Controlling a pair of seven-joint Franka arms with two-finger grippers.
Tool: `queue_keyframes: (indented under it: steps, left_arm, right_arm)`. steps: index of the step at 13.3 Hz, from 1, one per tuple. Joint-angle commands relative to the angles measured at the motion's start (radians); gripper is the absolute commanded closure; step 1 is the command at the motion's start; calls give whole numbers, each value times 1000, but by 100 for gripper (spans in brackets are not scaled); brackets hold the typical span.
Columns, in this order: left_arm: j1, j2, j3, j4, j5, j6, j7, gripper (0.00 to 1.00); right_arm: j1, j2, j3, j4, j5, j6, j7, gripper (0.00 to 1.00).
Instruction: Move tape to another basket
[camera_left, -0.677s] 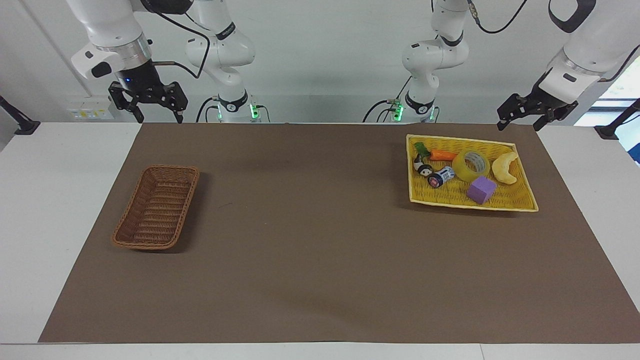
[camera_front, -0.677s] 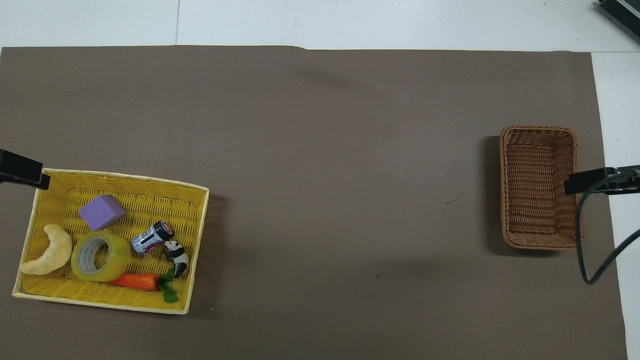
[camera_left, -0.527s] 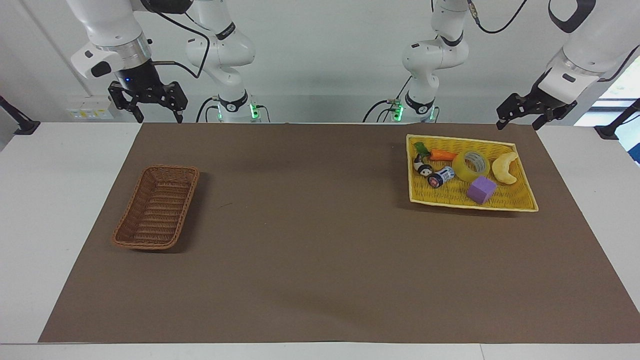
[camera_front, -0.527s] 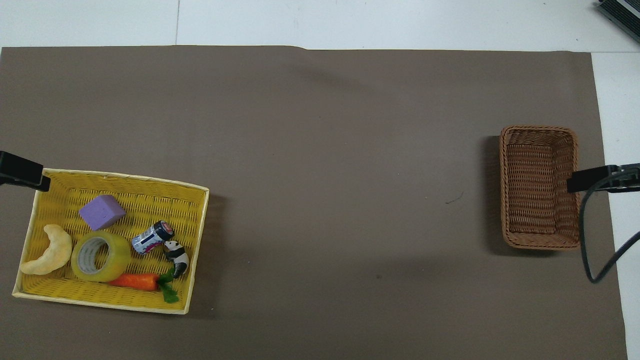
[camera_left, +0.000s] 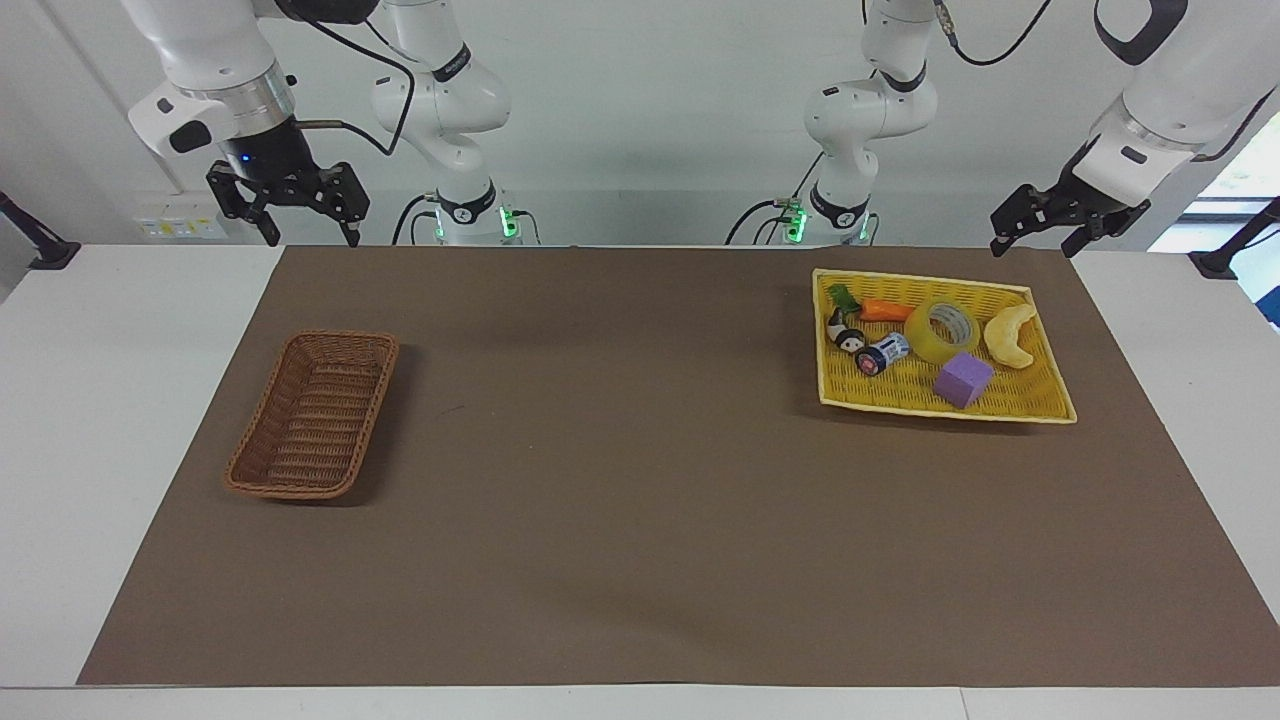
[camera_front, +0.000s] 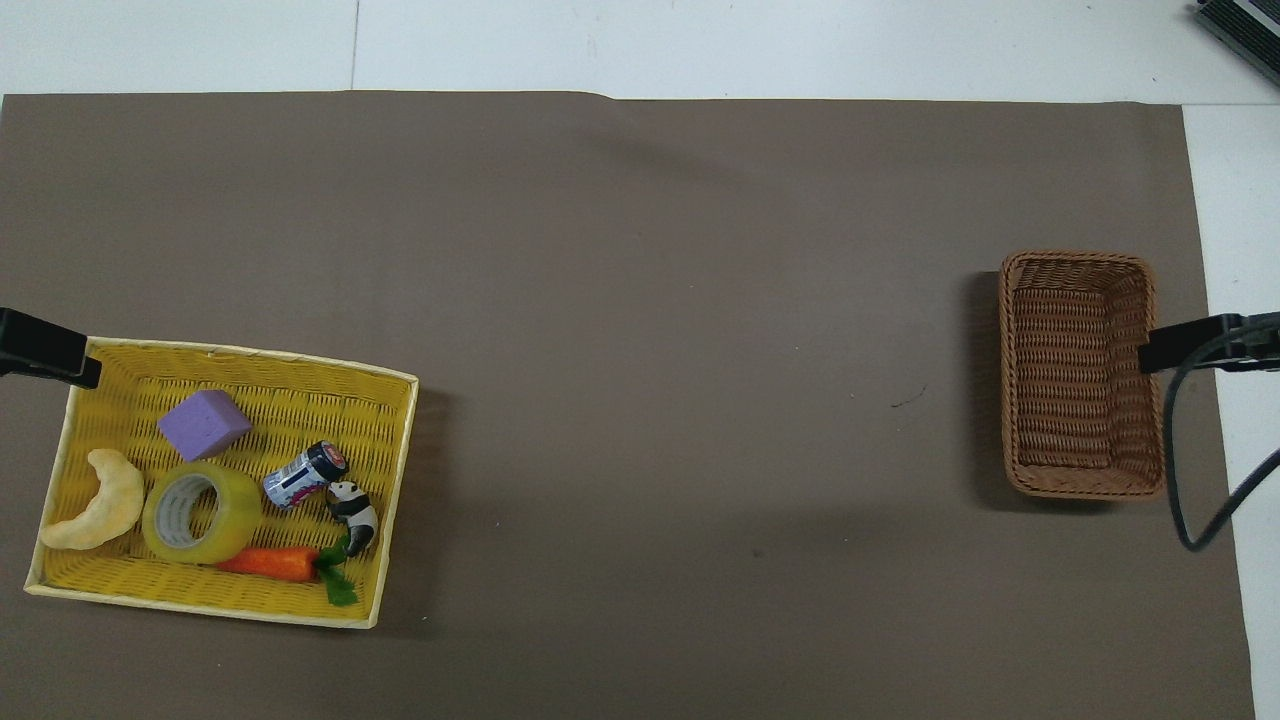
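Observation:
The tape (camera_left: 925, 345), a yellowish roll with a grey-white core, lies flat in the yellow woven tray (camera_left: 1000, 400) at the left arm's end of the table; it also shows in the overhead view (camera_front: 235, 520). The brown wicker basket (camera_left: 300, 490) sits empty at the right arm's end, also seen in the overhead view (camera_front: 1075, 258). My left gripper (camera_left: 1035, 240) hangs open and empty in the air over the table edge by the tray. My right gripper (camera_left: 285, 230) hangs open and empty over the mat's edge near the robots.
In the tray with the tape lie a pale crescent toy (camera_left: 1010, 335), a purple cube (camera_left: 963, 379), a small can (camera_left: 882, 353), a panda figure (camera_left: 846, 335) and a toy carrot (camera_left: 880, 309). A brown mat (camera_left: 640, 480) covers the table between tray and basket.
Both grippers have stayed almost where they were. The tape, tray and basket have not moved.

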Motion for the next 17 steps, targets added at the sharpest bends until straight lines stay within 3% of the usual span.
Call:
queue_keyframes:
  steps: [1, 10, 15, 17]
  left_arm:
    - [7, -33, -3, -39, 13, 1, -8, 0]
    - [33, -112, -1, -230, 9, 182, -8, 0]
    - [85, -221, -1, -514, 7, 386, -5, 0]
    - [103, -221, 0, -557, 7, 429, 1, 0]
  right_arm:
    - [-14, 11, 0, 17, 20, -23, -20, 0]
    - [-2, -23, 7, -30, 17, -13, -37, 0]
    - [-2, -25, 4, -38, 21, -12, -40, 0]
    - [-2, -25, 2, -38, 21, -10, -40, 0]
